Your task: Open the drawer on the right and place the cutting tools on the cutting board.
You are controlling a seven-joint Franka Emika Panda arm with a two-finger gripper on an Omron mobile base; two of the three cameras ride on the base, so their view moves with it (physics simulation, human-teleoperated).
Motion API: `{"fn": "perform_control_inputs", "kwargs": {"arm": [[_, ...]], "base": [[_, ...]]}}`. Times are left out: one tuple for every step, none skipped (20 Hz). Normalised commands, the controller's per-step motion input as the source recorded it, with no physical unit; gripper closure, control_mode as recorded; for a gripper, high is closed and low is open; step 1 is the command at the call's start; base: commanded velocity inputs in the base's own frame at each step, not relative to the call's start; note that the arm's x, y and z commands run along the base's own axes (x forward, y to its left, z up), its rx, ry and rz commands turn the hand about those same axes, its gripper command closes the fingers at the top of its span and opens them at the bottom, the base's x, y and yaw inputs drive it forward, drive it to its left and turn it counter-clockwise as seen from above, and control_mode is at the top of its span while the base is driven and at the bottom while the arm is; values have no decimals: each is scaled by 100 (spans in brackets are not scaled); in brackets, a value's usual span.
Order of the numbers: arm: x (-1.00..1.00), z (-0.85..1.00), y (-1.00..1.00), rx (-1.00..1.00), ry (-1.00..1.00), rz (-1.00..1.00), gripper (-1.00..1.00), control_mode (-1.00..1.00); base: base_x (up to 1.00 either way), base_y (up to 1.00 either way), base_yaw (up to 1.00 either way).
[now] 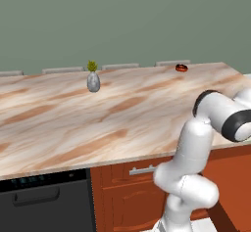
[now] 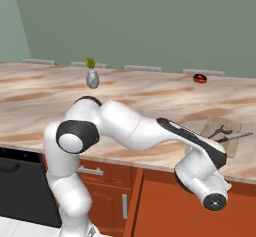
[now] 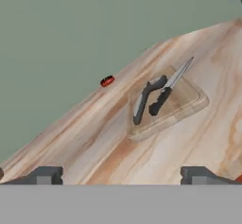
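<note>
I saw my claw [image 3: 120, 176] held wide open, empty, before the cutting board [image 3: 189, 106] bearing a knife [image 3: 171, 85] and a peeler [image 3: 144, 100].

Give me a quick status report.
Gripper open, empty. Dark-handled knife and grey peeler lying on light tan wooden cutting board. Nothing in the way.

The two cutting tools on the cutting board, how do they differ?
The knife has a straight, pointed silver blade with a dark handle; the peeler is bent and shorter. The knife's tip overhangs the cutting board; the peeler lies fully on it. Both lie flat, side by side.
</note>
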Motion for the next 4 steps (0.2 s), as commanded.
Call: {"fn": "perform_control_inputs", "kwargs": {"arm": [[-100, 100, 100, -16, -24, 4, -100, -100], [-100, 100, 100, -16, -27, 3, -100, -100], [-100, 100, 100, -17, -28, 2, -100, -100], [-100, 100, 100, -19, -29, 2, -100, -100]], "base": [[0, 0, 0], [0, 0, 0], [0, 0, 0], [0, 0, 0]]}}
